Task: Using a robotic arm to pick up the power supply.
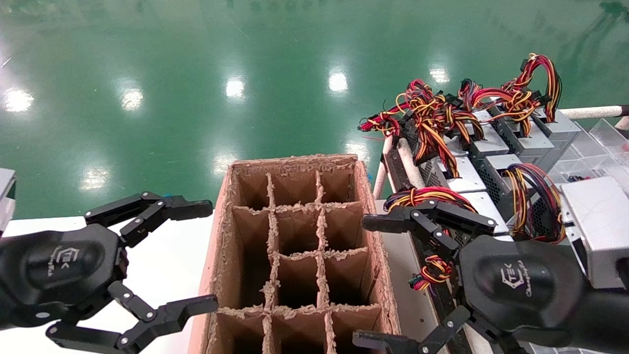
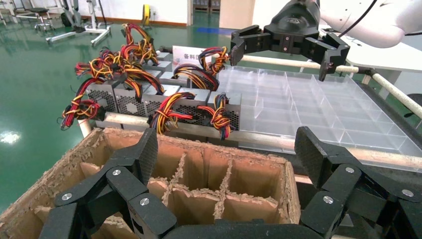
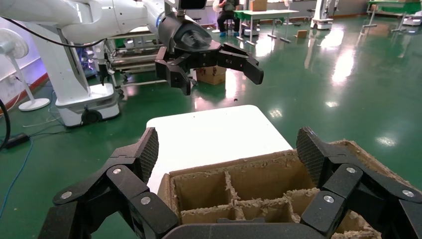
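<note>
Several silver-grey power supplies point(image 1: 462, 178) with tied red, yellow and black wire bundles stand in rows on a rack at the right; the left wrist view shows their mesh sides point(image 2: 164, 102). My right gripper point(image 1: 362, 281) hovers open between the cardboard box and the rack, below the power supplies in the picture, holding nothing. It also shows far off in the left wrist view point(image 2: 281, 57). My left gripper point(image 1: 210, 254) hangs open and empty at the box's left side, over the white table.
A brown cardboard divider box point(image 1: 295, 161) with empty cells sits between the grippers. The white table point(image 1: 167, 260) lies to its left. Clear plastic compartment trays point(image 2: 318, 104) lie beyond the power supplies, edged by a pale rail point(image 2: 259, 139). Green floor surrounds everything.
</note>
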`<action>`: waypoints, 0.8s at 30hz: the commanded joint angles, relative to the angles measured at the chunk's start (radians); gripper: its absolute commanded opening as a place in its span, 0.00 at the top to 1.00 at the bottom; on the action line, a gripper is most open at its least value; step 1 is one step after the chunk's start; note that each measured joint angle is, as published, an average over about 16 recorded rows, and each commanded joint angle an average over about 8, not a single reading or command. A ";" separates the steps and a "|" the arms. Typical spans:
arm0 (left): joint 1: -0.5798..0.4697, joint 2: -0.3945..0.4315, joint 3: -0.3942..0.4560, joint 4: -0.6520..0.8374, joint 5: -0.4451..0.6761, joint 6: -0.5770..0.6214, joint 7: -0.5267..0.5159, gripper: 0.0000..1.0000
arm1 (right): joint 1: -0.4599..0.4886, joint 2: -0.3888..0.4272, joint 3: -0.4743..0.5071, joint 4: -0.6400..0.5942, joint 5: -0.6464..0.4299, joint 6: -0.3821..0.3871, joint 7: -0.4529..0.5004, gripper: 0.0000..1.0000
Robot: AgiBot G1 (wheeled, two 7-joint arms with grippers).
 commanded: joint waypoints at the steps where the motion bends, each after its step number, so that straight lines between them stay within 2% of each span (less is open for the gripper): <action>1: 0.000 0.000 0.000 0.000 0.000 0.000 0.000 0.00 | 0.001 0.001 -0.001 -0.002 -0.001 0.000 -0.001 0.00; 24: 0.000 0.000 0.000 0.000 0.000 0.000 0.000 0.00 | 0.006 0.003 -0.003 -0.009 -0.003 -0.002 -0.003 0.00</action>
